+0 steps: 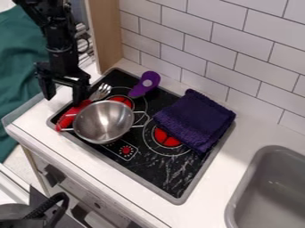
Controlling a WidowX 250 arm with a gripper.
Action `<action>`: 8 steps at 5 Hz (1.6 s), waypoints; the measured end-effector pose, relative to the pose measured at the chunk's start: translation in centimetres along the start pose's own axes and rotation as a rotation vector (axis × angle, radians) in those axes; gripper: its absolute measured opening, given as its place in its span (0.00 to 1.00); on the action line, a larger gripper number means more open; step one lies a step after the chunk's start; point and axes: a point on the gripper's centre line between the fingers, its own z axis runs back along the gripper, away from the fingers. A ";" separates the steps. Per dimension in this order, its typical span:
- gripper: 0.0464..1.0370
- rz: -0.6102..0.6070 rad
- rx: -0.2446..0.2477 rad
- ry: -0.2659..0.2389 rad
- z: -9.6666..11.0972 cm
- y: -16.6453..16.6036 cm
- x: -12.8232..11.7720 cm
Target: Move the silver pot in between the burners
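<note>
The black gripper (62, 91) hangs at the upper left, above the stove's left edge, its two fingers spread apart with nothing between them. Just to its lower right, the silver pot (104, 121) stands upright on the left part of the black stove (158, 171), with one wire handle at its left and one at its right. The pot partly covers the left red burner (123, 100). Farther right, the other red burner (166, 138) lies partly under a folded purple cloth.
A red-handled fork (74, 114) lies behind and left of the pot. A purple utensil (146, 83) rests at the stove's back. The purple cloth (196, 118) covers the stove's right rear. A grey sink (268, 189) is at lower right, and a tiled wall (229, 49) stands behind.
</note>
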 end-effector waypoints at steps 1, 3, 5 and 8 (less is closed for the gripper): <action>0.97 -0.017 0.001 -0.002 0.1 -1.2 -0.3; 0.97 -0.034 0.013 0.000 0.5 -2.4 -0.8; 0.97 -0.030 0.014 -0.018 1.3 -2.3 -1.3; 0.97 -0.045 0.007 -0.034 1.9 -2.5 -2.4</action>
